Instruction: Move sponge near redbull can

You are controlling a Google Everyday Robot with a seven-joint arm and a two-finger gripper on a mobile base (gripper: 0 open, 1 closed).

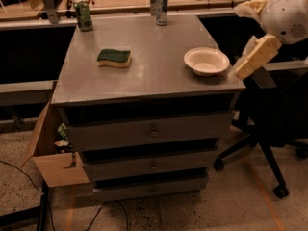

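Note:
The sponge (pixel 114 58), dark green on top with a pale yellow base, lies flat on the left middle of the grey cabinet top (pixel 154 81). The redbull can (pixel 161 8), slim and silver-blue, stands upright at the far edge, centre. My gripper (pixel 237 43) hovers at the cabinet's right edge, beside the white bowl (pixel 207 61), far right of the sponge. Its two cream fingers (pixel 255 57) are spread apart and hold nothing.
A wider green can (pixel 83 14) stands at the far left corner. The cabinet has drawers below. A black office chair (pixel 274 114) stands on the right under my arm. An open cardboard box (pixel 55 158) sits on the floor at the left. Desks run behind.

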